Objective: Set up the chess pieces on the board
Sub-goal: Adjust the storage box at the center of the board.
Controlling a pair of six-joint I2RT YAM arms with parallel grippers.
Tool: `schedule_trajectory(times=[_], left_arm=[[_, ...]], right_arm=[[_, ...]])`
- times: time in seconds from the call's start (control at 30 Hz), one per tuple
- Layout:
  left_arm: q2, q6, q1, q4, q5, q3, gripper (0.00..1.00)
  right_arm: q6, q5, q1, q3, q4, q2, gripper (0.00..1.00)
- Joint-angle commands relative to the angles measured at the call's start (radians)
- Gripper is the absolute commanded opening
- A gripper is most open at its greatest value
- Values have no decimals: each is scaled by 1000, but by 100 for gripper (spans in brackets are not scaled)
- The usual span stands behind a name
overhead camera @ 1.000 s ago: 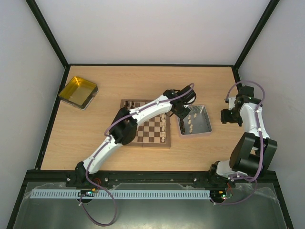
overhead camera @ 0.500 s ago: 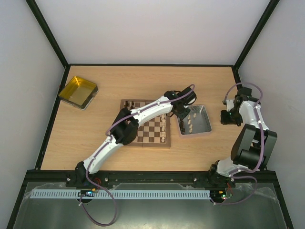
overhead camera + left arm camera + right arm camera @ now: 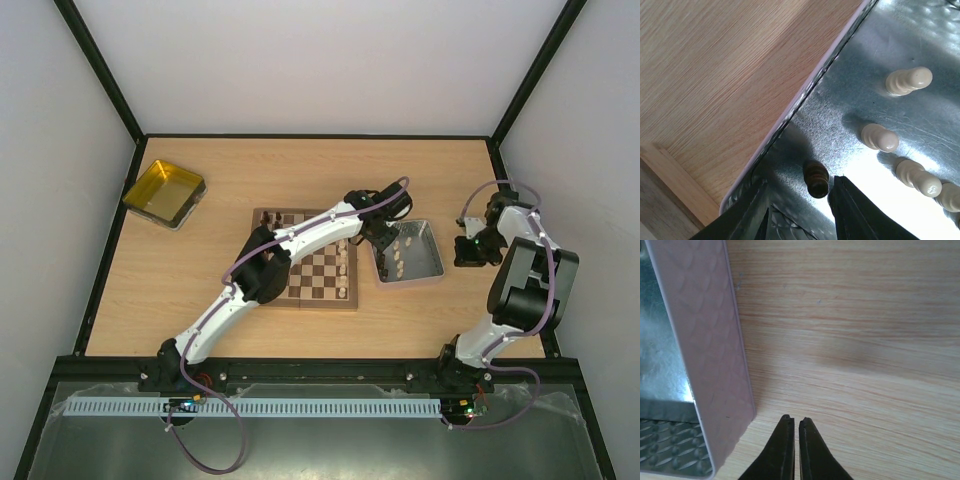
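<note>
Dark chess piece (image 3: 816, 178): tiny, likely light and slick — you should pinch its middle.
Left gripper (image 3: 800, 210): open, straddling it.
Right gripper (image 3: 794, 426): closed, empty.

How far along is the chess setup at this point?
Early. Done: a few pale pieces sit along the board's right edge. In hand: the left gripper is open, one finger on either side of a dark piece standing in the tray. Left: other pale pieces in the tray. The right gripper is shut and empty.

Bright, even light; white glare on the metal tray (image 3: 866, 98), blurred near fingers (image 3: 852, 212)
</note>
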Motion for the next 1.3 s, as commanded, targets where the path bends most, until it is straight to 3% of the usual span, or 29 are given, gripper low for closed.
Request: schedule_trajectory(times=[0.0, 0.43, 0.73, 1.0, 1.17, 1.27], left_arm=[[20, 14, 4, -23, -11, 16, 36], [9, 21, 3, -36, -4, -17, 30], [3, 28, 2, -39, -7, -40, 37], [-5, 31, 3, -37, -41, -58, 28], [-3, 31, 9, -37, -80, -68, 32], [-3, 30, 11, -37, -73, -67, 29]], right_arm=[[-34, -71, -4, 27, -78, 38, 4], [-138, -163, 17, 9, -165, 82, 2], [-167, -190, 56, 11, -209, 96, 2], [-153, -183, 64, 11, -199, 97, 2], [-156, -187, 64, 11, -202, 97, 2], [-157, -181, 64, 10, -201, 95, 2]])
